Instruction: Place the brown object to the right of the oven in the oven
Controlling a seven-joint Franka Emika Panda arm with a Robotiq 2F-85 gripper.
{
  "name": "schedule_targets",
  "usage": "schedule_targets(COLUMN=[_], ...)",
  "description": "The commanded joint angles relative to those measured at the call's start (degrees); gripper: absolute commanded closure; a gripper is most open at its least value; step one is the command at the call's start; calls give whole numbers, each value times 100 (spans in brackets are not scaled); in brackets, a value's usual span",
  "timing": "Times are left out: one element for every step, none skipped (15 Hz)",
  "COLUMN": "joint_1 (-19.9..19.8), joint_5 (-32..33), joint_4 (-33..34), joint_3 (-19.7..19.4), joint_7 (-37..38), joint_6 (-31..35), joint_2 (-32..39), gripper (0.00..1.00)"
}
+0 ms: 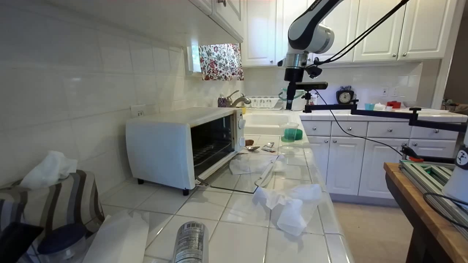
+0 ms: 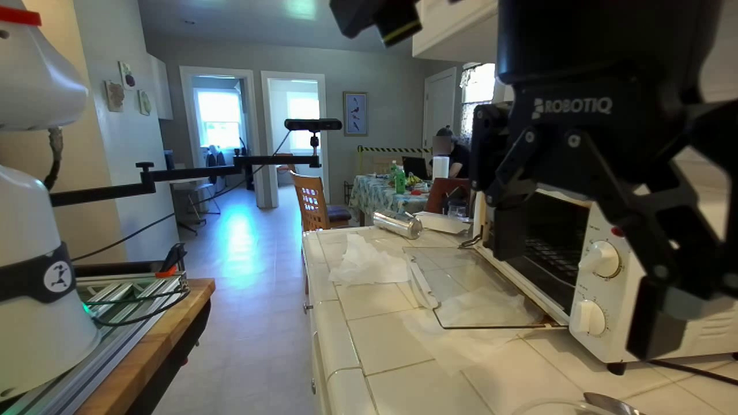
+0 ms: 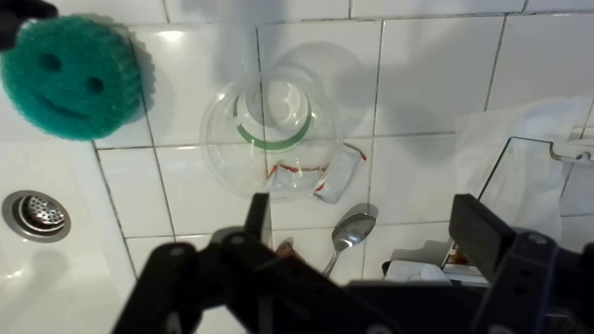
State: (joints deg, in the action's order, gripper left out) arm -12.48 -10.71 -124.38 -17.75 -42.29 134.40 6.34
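The brown object (image 1: 249, 142) is a small dark lump on the tiled counter, just past the control-panel end of the oven (image 1: 157, 149). In the wrist view only a tip of the brown object (image 3: 285, 250) shows; the gripper's linkage covers the rest. The white oven's glass door (image 2: 478, 294) is lowered flat over the counter, and the dark inside with its rack shows. My gripper (image 3: 365, 215) is open with nothing between its fingers, high above the counter. In both exterior views it points down, seen large and close in an exterior view (image 2: 582, 282).
Near the brown object lie a spoon (image 3: 352, 230) and crumpled wrappers (image 3: 338, 175). A clear cup (image 3: 274, 139) and a green sponge (image 3: 72, 78) stand by the sink (image 1: 268, 128). Paper sheets (image 1: 296, 208) and a silver can (image 1: 191, 243) lie along the counter.
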Motion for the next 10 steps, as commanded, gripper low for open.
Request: schedule_targets(joint_1=[-158,-166,-176,-188,-214,-244,-270,-305,-346,-377], joint_5=[124,124,125,142,119,98,98,84,64,75], joint_4=[340,384,422,433,446,446,442,440,451,451], joint_3=[242,281,311,337,367,398,419,446,475,493], joint_7=[205,250,280,317,329,334,357,357,341,350], joint_6=[-85,-84,-90,-87,-89,-65,-48,-15,26,66], joint_2=[307,397,471,553,635,716,781,843,911,949], gripper=[0,0,0,0,0,0,0,0,0,0])
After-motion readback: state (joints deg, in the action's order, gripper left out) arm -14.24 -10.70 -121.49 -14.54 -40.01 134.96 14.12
